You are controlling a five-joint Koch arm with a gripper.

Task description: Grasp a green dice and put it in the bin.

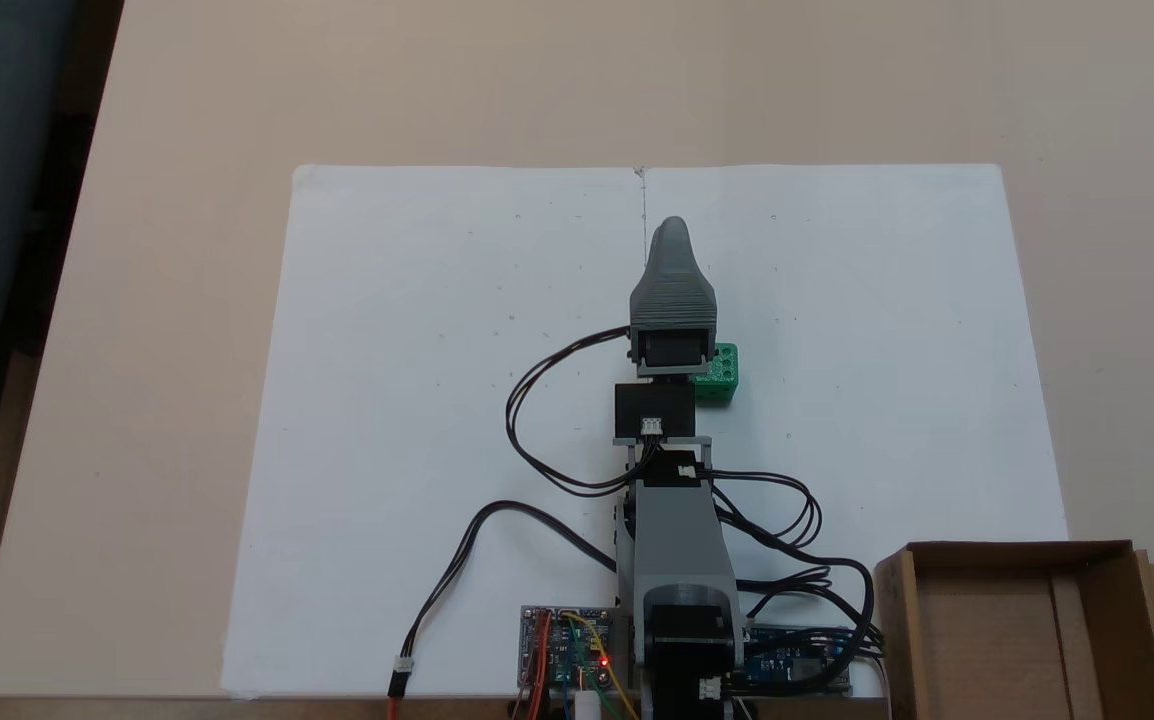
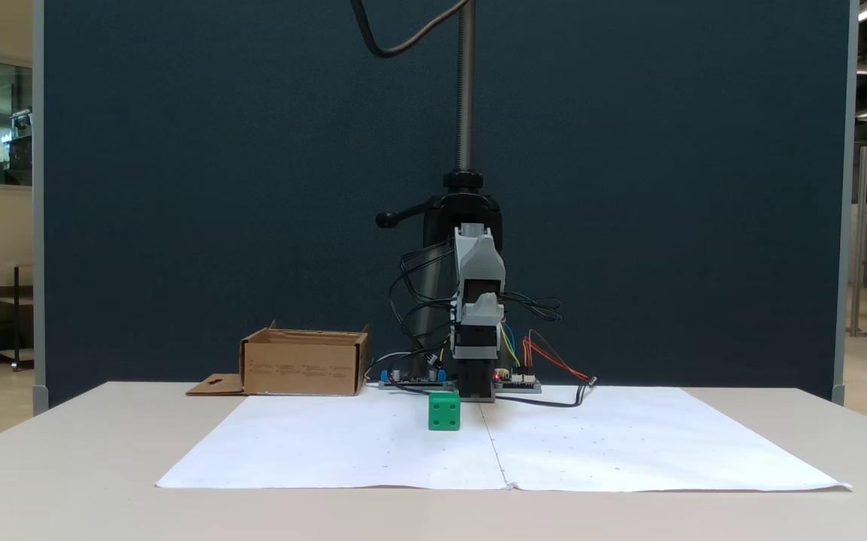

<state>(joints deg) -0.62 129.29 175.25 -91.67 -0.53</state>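
Dice sits on the paper beside the raised, forward-reaching arm; the gripper may or may not be spread, which cannot be told. Bin stands by the base.

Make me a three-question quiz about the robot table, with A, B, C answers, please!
1. Where is the green dice?
A. on the white paper
B. inside the bin
C. on top of the arm

2. How many green dice are there?
A. three
B. one
C. none

3. What is inside the bin?
A. the dice
B. a cup
C. nothing that can be seen

Answers:
1. A, both fixed views show it sitting on the paper beside the arm.
2. B, just one green cube appears.
3. C, the top-down fixed view shows bare cardboard.
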